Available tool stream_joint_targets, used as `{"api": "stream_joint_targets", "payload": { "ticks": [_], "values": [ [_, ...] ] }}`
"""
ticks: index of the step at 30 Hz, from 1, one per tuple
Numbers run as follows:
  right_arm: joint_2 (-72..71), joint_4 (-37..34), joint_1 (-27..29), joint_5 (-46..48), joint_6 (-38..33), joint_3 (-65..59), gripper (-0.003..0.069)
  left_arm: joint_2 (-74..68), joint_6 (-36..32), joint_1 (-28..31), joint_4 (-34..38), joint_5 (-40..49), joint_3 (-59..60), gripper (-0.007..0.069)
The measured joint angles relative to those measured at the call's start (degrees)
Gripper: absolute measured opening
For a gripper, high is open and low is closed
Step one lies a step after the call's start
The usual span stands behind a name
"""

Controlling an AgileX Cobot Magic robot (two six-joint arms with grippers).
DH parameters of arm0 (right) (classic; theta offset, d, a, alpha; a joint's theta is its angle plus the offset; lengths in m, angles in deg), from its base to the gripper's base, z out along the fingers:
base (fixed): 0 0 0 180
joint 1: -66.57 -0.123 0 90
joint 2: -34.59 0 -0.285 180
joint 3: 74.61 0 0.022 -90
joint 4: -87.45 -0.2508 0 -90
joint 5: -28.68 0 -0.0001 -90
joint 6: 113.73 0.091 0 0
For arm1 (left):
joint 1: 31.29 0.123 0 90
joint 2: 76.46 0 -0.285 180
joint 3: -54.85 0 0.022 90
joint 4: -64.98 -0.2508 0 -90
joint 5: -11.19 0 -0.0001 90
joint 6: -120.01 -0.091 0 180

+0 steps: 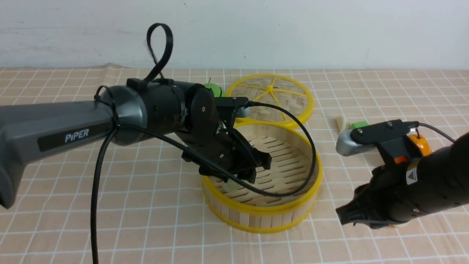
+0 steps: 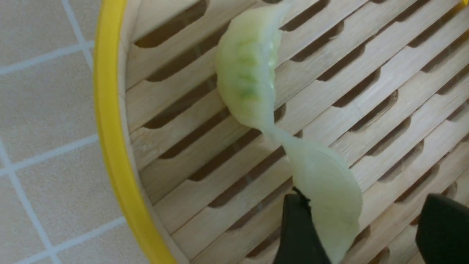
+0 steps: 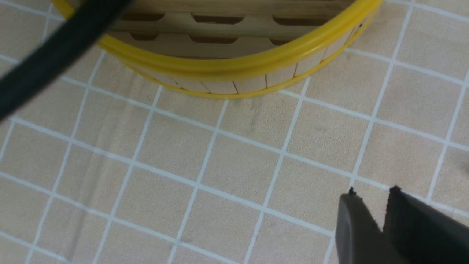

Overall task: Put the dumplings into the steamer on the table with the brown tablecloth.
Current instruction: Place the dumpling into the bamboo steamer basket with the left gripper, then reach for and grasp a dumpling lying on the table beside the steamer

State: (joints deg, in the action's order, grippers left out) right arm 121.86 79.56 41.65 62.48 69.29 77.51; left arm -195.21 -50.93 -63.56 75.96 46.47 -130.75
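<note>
Two dumplings (image 2: pixel 249 73) lie in steamer (image 1: pixel 263 216), cable (image 1: pixel 314 154) across it; left gripper (image 2: pixel 366 205) released, right gripper (image 3: pixel 372 198) nearly closed.

1. Steamer (image 1: pixel 262 216) sits on the tablecloth (image 1: pixel 146 205), mid-table.
2. Lid (image 1: pixel 273 97) lies flat on the cloth just behind the steamer.
3. First dumpling (image 2: pixel 247 73) and second dumpling (image 2: pixel 326 194) lie inside the steamer on its floor, tips touching, near its left wall.
4. Third dumpling (image 1: pixel 342 123) lies on the cloth right of the steamer, with a cube (image 1: pixel 359 124) just beside it, to its right.
5. Left gripper (image 1: pixel 256 170) hangs over the steamer's left part.
6. Right gripper (image 1: pixel 348 216) is over the cloth, right of the steamer.
</note>
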Motion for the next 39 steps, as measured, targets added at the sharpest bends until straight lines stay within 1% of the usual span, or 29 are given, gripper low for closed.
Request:
{"api": "stream_joint_targets", "payload": {
  "ticks": [6,7,8,10,13,14,15,16,18,20,21,23,25,29,31,33,34,36,37,38,39],
  "values": [
    [0.0,2.5,0.0,1.2,0.0,0.5,0.0152,9.5,0.0,0.0,-4.9,1.4,0.0,0.0381],
    [0.0,3.8,0.0,2.4,0.0,1.6,0.0157,14.8,0.0,0.0,-6.9,2.5,0.0,0.0353],
    [0.0,3.8,0.0,2.5,0.0,1.6,0.0158,14.8,0.0,0.0,-7.2,2.7,0.0,0.0349],
    [0.0,6.7,0.2,4.0,0.4,3.7,0.0171,22.6,0.0,0.0,-10.4,5.1,0.0,0.0299],
    [1.0,9.2,2.7,4.7,4.5,8.4,0.0221,32.9,0.5,0.0,-13.1,7.5,0.0,0.0215],
    [1.3,9.5,3.3,4.7,4.7,9.2,0.0225,34.1,0.7,0.0,-13.2,7.6,0.1,0.0209],
    [2.4,10.5,5.1,4.7,5.8,11.2,0.0251,37.1,1.4,0.0,-13.7,7.8,0.5,0.0181],
    [3.5,10.7,6.1,4.7,6.3,12.8,0.0279,39.4,1.7,0.0,-13.9,7.8,1.0,0.0167],
    [8.0,10.9,9.7,4.7,6.7,17.6,0.0349,45.8,2.4,0.0,-14.5,8.5,4.5,0.0125],
    [10.8,10.8,11.1,4.7,6.6,20.0,0.0381,49.2,2.6,0.0,-15.2,8.7,7.7,0.0106],
    [14.8,10.6,12.5,4.7,6.0,23.3,0.0414,52.2,2.6,0.0,-16.4,9.0,11.7,0.0092],
    [20.1,10.3,13.9,4.9,5.2,28.0,0.0451,55.7,2.7,0.0,-19.2,9.6,17.5,0.0075],
    [25.1,9.5,15.2,7.0,5.0,33.5,0.0475,59.3,3.0,0.0,-22.3,10.7,25.6,0.0050],
    [32.8,7.1,16.8,10.3,3.9,44.3,0.0486,64.4,5.9,0.0,-27.3,11.5,37.0,0.0001],
    [35.6,5.6,16.8,9.9,2.6,49.0,0.0486,65.9,7.8,0.0,-29.8,9.8,41.7,-0.0013],
    [39.0,3.7,16.8,8.7,1.9,54.3,0.0486,67.1,10.4,0.0,-33.2,5.5,46.3,-0.0013],
    [39.3,3.6,16.8,8.7,2.0,54.8,0.0486,67.2,10.7,0.0,-33.5,5.5,46.7,-0.0013],
    [44.7,3.0,16.8,7.8,2.2,61.6,0.0486,67.6,14.4,0.0,-37.1,-1.9,50.7,-0.0013],
    [45.1,3.0,16.8,7.9,2.3,62.1,0.0486,67.6,14.7,0.0,-37.6,-2.9,50.9,-0.0013],
    [48.2,3.0,17.0,8.4,2.4,65.3,0.0486,67.6,16.4,0.0,-38.9,-6.0,52.1,-0.0013],
    [49.1,3.0,17.1,8.5,2.4,66.2,0.0486,67.6,17.1,0.0,-39.1,-6.5,52.3,-0.0013]
  ]
}}
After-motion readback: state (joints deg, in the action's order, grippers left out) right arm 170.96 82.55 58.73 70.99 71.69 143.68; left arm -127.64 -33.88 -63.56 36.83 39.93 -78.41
